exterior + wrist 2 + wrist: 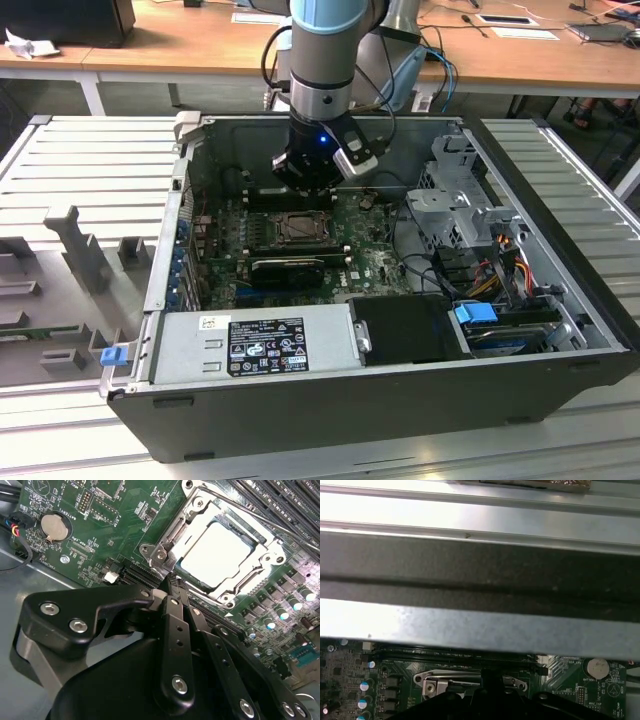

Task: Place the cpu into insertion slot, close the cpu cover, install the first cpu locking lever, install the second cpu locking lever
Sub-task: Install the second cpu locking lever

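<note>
My gripper (172, 582) is closed, the fingertips pressed together with nothing between them, just beside the corner of the insertion slot (220, 550). The cpu (216, 547) already sits in the slot, and the cpu cover (192, 525) lies flat around it. I judge the locking lever step is in hand; it calls for a careful hook and push. The levers are hard to make out.
</note>
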`<state>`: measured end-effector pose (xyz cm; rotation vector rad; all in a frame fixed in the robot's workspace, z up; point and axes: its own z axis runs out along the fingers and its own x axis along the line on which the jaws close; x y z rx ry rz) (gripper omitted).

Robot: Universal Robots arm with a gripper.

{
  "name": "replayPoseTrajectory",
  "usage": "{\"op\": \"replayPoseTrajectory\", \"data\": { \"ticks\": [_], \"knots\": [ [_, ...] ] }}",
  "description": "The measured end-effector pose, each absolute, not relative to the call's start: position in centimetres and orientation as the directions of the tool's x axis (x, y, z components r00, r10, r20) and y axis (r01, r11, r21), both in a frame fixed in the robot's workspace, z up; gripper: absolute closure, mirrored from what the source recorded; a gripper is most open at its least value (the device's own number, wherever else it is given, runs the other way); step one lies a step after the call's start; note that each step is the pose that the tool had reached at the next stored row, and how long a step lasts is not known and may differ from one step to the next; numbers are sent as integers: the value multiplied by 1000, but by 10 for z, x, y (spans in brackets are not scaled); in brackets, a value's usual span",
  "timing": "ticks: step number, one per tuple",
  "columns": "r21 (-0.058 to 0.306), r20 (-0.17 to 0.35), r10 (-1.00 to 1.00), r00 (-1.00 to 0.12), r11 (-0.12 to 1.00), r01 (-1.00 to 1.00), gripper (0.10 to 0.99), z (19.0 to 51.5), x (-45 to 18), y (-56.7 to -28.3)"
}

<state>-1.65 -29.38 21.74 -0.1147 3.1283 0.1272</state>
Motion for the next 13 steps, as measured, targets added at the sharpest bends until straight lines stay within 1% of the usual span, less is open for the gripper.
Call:
{"op": "replayPoseTrajectory", "data": {
  "ticks": [13],
  "knots": [
    [81, -12, -73, -997, 994, -73, 980, 218, -16, -298]
  ]
}}
